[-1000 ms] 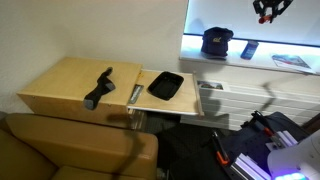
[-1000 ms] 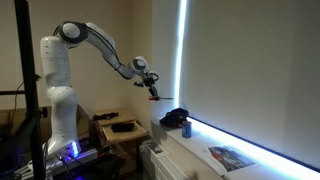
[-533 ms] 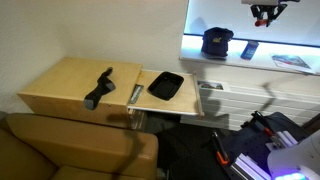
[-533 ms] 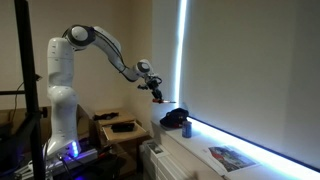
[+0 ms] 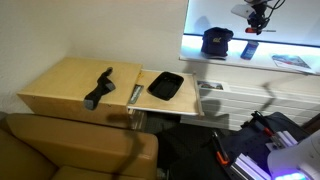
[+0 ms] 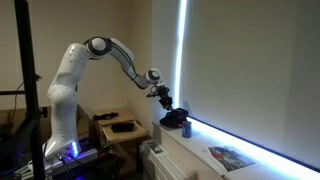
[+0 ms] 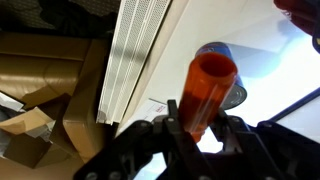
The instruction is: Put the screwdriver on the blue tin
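**Screwdriver [image 7: 208, 88]:** smooth, glossy orange cylindrical handle, seen end-on in the wrist view; the shaft is hidden. The gripper [image 7: 204, 128] has it clamped, with 2 dark fingers [image 7: 172, 120] pressed against the sides of the handle.

**Location:** the tool is held in the air over the lit white tabletop [image 5: 270, 48]. The gripper [image 5: 256, 18] is above the blue tin [image 5: 249, 49] and clear of it.

**Other items:**
- The tin is a cylindrical can standing upright.
- Near it sits a dark navy rounded cap [image 5: 216, 40].
- A thin printed booklet [image 5: 291, 62] lies further along the same surface.
- The pale wooden tabletop [image 5: 55, 85] carries a long black sock and a shallow black rectangular tray [image 5: 166, 85] sits on the separate surface beside the tabletop.

**Change against 0.5 s earlier:** the gripper [image 6: 163, 97] has dropped lower, closer to the cap [image 6: 175, 119], and the arm [image 6: 110, 48] reaches further out. The tin, cap, tray and black sock are unmoved.
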Tool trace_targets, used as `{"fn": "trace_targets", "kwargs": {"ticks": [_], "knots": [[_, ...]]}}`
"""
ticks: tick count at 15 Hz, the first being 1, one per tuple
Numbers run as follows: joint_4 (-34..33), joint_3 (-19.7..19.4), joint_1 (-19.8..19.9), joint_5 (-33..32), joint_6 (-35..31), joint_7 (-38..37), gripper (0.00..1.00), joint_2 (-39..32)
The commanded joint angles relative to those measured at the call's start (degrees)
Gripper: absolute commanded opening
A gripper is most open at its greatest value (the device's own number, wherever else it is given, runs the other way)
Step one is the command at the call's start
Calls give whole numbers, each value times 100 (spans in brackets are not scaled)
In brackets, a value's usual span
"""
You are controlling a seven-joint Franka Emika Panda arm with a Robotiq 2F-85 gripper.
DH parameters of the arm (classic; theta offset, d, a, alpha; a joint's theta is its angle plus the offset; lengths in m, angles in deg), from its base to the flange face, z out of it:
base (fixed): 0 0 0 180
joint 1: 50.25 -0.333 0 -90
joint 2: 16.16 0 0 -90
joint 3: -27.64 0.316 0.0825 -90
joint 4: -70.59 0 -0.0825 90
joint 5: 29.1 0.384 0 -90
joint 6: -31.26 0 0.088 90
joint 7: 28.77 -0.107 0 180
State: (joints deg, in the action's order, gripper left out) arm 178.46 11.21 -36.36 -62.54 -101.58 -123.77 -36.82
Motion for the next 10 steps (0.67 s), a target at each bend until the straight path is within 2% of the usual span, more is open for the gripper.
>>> {"fn": "trace_targets", "kwargs": {"ticks": [1, 2, 5, 6, 10], "knots": [[-1263, -152, -79, 757, 582, -14, 9, -752], [-610, -243, -157, 529, 176, 33, 34, -425], [-1140, -250, -151, 748, 401, 38, 34, -722], [-1240, -318, -189, 649, 407, -154, 9, -913], [-2000, -642, -154, 679, 155, -962, 9, -1705]]}}
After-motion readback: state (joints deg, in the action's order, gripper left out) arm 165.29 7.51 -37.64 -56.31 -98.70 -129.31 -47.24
